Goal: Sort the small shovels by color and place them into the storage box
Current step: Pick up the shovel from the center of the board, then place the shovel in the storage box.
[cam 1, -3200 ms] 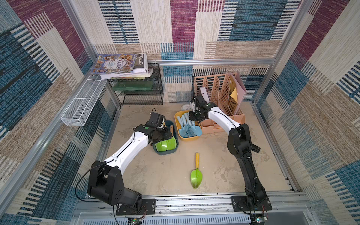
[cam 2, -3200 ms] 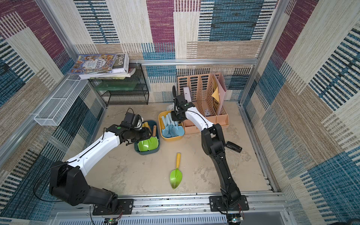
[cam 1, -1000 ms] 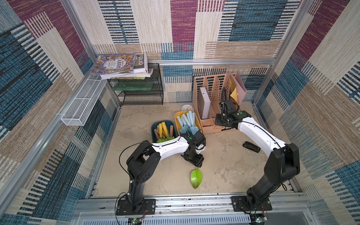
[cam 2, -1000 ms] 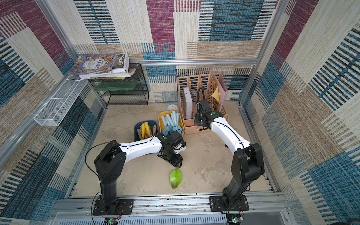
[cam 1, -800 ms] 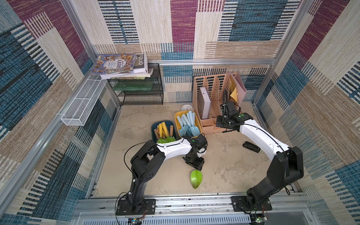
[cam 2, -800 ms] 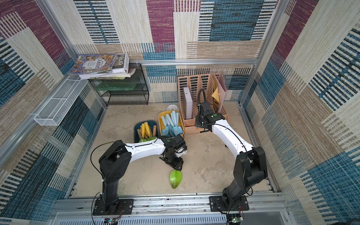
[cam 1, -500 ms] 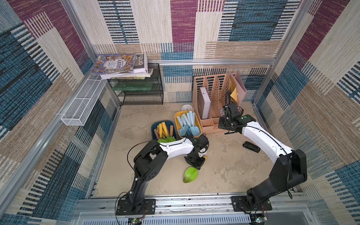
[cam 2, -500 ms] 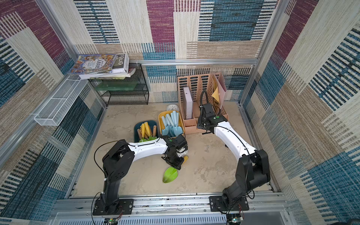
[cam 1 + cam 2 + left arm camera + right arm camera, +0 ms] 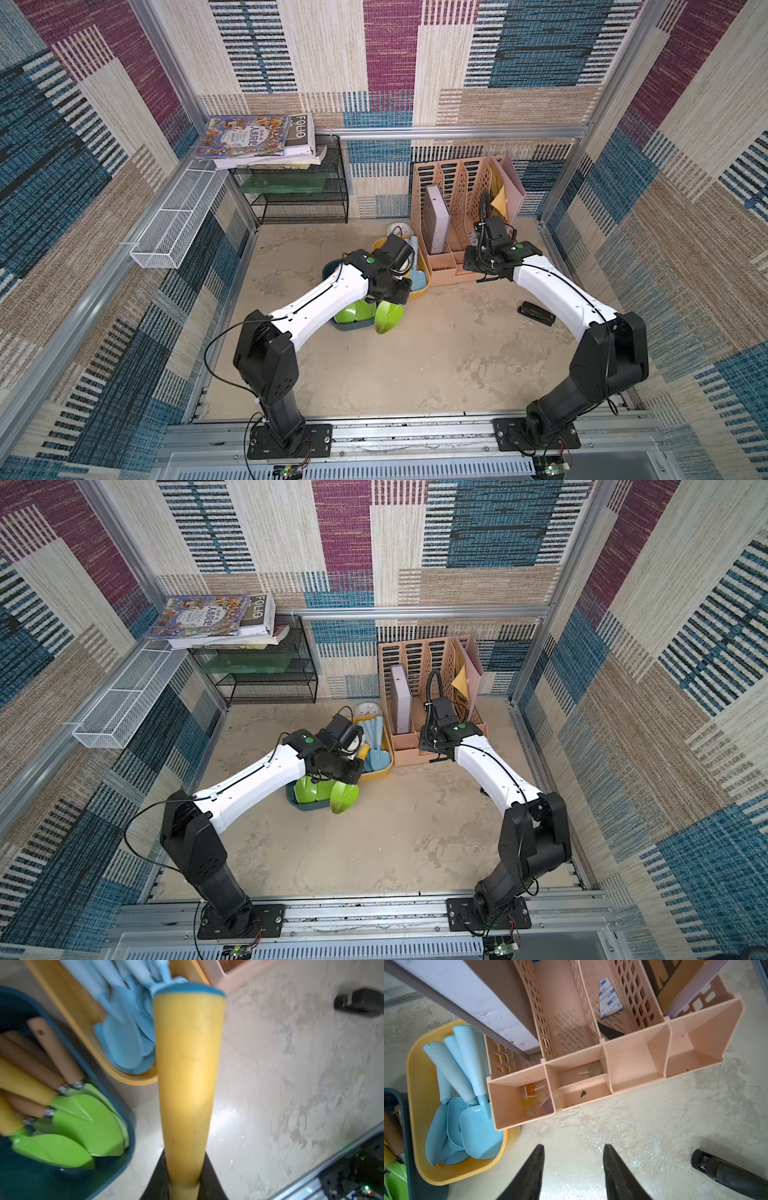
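My left claw (image 9: 182,1184) just pinched the last shovel (image 9: 388,318) off the floor (image 9: 436,353); its blade seemingly hangs beside its bin (image 9: 350,327), one drop left. My right claw (image 9: 574,1147) is spread.

Shovel (image 9: 187,1084): yellow handle, green blade (image 9: 388,318). Pale blue shovels (image 9: 477,1126); yellow bin (image 9: 415,1088); dark teal bin (image 9: 31,1182); peach organiser (image 9: 633,1064).

green shovel (image 9: 388,318) aloft beside teal bin (image 9: 349,327); blue shovels (image 9: 475,1126) in yellow bin (image 9: 418,1088)
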`<state>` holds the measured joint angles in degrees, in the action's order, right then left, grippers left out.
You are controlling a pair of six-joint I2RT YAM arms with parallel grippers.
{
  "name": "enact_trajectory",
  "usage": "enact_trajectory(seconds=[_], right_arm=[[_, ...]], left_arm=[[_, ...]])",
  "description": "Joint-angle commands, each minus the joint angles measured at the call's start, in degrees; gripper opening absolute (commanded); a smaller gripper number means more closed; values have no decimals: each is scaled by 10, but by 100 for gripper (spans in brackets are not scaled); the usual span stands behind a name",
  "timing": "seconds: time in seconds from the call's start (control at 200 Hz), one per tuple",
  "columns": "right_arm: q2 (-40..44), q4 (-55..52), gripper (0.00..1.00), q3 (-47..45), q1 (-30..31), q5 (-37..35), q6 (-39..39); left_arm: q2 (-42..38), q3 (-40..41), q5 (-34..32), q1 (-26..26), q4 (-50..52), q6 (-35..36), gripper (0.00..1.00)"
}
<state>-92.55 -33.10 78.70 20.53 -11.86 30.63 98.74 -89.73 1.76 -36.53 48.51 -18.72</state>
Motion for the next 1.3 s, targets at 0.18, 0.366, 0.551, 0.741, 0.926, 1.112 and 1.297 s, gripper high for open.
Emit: enact_trajectory(seconds=[0.18,0.366,0.551,0.741,0.926,1.112,1.297], right_arm=[[-18,4,49,21,0,5,-18],[-19,-1,49,22,-1,0,-20],[-21,-7,49,22,-1,-5,-20],[-23,-12,49,16,-2,-7,-14],[-26,-10,49,14,-3,-10,-11],[-32,-10,49,14,-6,-13,-6],[-18,-1,49,-8,-23,-36,-1]], left_arm=[[-17,58,22,135,-116,-61,0],[30,55,32,160,-139,-64,0],[63,65,27,168,-137,-80,0],[58,94,39,169,-138,-100,0],[56,94,55,168,-128,-100,39],[27,69,55,168,-109,-88,62],[-43,82,2,169,-118,-74,62]])
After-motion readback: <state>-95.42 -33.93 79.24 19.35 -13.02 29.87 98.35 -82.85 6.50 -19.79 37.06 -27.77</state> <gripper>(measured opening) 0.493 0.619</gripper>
